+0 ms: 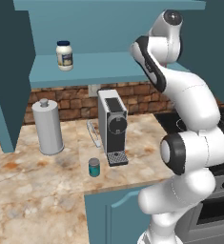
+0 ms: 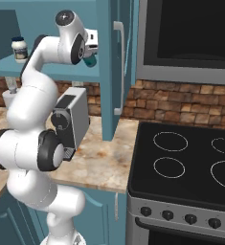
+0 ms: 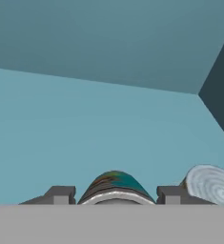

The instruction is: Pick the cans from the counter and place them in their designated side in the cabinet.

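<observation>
Teal can point(image 3: 114, 187) sits tight between the two fingers point(image 3: 61, 194) of the pincer point(image 2: 89, 56), gripped above the cabinet shelf point(image 1: 99, 69). Another can point(image 1: 94, 167) stands on the counter point(image 1: 32, 190) beside the coffee machine point(image 1: 112, 125).

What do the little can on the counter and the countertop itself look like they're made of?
The can looks like metal: a silvery top above a teal label band. The counter looks like polished stone, marbled beige with orange blotches. Both are rendered, so this is only their look.

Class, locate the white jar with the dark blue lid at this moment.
The white jar stands upright on the left part of the cabinet shelf in the left base view, above the grey canister on the counter.
</observation>
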{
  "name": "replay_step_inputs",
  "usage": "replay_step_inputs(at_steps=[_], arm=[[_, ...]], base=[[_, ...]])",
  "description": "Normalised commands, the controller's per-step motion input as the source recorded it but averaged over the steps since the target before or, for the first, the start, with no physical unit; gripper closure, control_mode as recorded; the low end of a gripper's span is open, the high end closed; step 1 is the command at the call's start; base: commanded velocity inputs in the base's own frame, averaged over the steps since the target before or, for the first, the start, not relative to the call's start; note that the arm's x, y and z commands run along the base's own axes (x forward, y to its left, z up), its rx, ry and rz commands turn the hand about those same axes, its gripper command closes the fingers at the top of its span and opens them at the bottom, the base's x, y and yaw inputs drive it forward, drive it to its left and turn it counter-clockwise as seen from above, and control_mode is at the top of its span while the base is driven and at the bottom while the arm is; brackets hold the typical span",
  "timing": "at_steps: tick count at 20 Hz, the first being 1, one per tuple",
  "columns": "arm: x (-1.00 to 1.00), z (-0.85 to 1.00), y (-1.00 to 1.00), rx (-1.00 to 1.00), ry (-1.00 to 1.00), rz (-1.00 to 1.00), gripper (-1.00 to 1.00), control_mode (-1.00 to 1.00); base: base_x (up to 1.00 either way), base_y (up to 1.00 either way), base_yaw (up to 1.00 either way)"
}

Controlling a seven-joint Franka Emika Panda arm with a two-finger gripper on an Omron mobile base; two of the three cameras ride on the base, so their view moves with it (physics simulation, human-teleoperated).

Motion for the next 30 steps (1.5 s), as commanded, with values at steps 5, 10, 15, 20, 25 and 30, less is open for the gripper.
replay_step_inputs(at_steps=[5,10,15,20,25,30], arm=[[0.23,-0.02,-0.09,0.0,0.02,0.0,1.0,-1.0],[0.11,-0.09,-0.04,-0.01,0.0,0.0,1.0,-1.0],[0.06,-0.09,-0.04,-0.01,0.0,0.0,1.0,-1.0],[0.04,-0.14,-0.04,-0.01,0.0,0.01,1.0,-1.0],[0.06,-0.16,0.0,-0.01,0.01,0.01,1.0,-1.0],[0.09,-0.13,-0.01,0.0,0.02,0.01,1.0,-1.0]], base=[[0.0,0.0,0.0],[0.0,0.0,0.0],[0.0,0.0,0.0],[0.0,0.0,0.0],[0.0,0.0,0.0],[0.0,0.0,0.0]])
